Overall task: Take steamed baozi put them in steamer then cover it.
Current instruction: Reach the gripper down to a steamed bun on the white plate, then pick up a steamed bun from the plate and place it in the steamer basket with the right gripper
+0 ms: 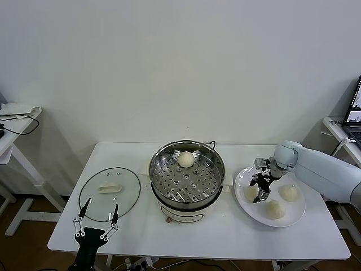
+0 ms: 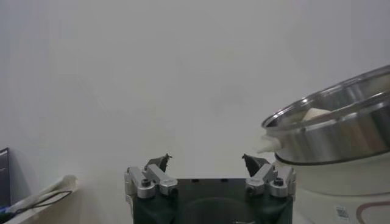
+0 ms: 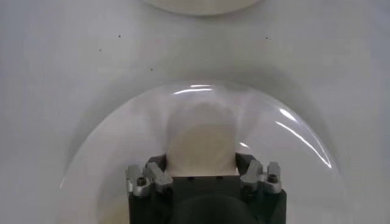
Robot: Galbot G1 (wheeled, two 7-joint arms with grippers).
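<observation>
One steamed baozi [image 1: 186, 159] lies on the perforated floor at the back of the steamer [image 1: 169, 182]. Three more rest on a white plate [image 1: 248, 214] to its right. My right gripper [image 1: 260, 189] is down over the plate's left baozi [image 1: 250, 193]. In the right wrist view that baozi [image 3: 201, 143] fills the gap of the right gripper [image 3: 201, 159], with a finger pressed on each side. The other two baozi [image 1: 289, 192] [image 1: 274, 209] lie free. My left gripper [image 1: 96, 217] waits open near the table's front left edge, holding nothing.
A clear glass lid [image 1: 127, 197] with a white handle [image 1: 110, 188] lies flat on the table left of the steamer. In the left wrist view the steamer [image 2: 341, 137] rises beside the left gripper [image 2: 207, 161]. Side tables flank both ends.
</observation>
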